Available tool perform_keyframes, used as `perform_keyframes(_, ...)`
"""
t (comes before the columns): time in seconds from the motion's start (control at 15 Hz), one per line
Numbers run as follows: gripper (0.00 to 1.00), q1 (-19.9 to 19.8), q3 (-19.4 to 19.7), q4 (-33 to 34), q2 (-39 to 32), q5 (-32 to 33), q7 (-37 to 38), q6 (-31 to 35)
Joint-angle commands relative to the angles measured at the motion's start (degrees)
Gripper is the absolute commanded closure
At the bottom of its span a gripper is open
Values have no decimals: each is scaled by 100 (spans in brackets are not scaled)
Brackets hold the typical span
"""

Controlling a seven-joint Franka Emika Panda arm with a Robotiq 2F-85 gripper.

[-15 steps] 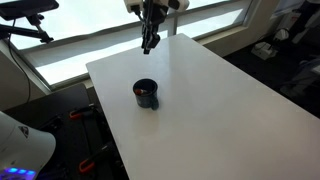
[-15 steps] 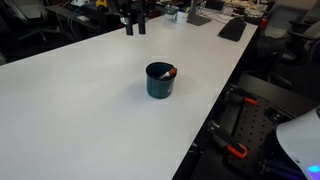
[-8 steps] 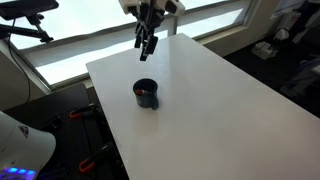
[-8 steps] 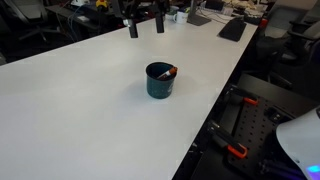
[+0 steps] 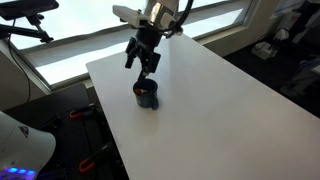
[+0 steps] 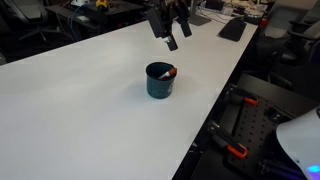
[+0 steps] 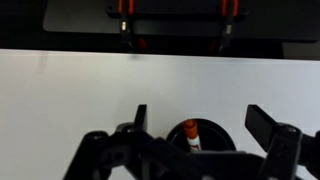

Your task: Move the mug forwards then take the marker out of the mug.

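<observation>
A glossy dark navy mug (image 6: 158, 86) stands upright on a white table (image 6: 70, 95), toward the table's near long edge. A red marker (image 6: 172, 72) leans inside it, its end resting on the rim at about 2 o'clock (its red end also shows in the wrist view). The gripper (image 6: 167, 35) hovers in the air at 1 o'clock from the mug, not touching it. In the wrist view its fingers (image 7: 140, 118) are spread wide and hold nothing, with the mug low between them at 6 o'clock.
</observation>
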State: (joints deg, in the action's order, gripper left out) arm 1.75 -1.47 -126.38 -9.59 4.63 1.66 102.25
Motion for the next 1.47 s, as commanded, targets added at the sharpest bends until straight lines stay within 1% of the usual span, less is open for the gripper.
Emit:
perform_keyframes(0.0, 0, -1, 9, 11, -95, 292, -116, -4)
perform_keyframes(0.13, 0, -2, 16, 31, -241, 569, -216, 0)
perform_keyframes(0.33, 0, 1, 15, 83, -287, 597, -245, -1)
perform_keyframes(0.4, 0, 14, -1, 17, -283, 727, -355, 230)
perform_keyframes(0.53, 0, 55, -9, -14, -374, 952, -325, 682)
perform_keyframes(0.73, 0, 80, -42, -80, -500, 1098, -324, 1398)
perform_keyframes(0.93, 0, 103, -93, -227, -614, 996, -251, 2128)
perform_keyframes(1.07, 0, 109, -150, -276, -704, 805, -268, 2419)
perform_keyframes(1.2, 0, 152, -177, -262, -789, 707, -249, 2455)
perform_keyframes(1.4, 0, 191, -224, -214, -840, 549, -292, 2257)
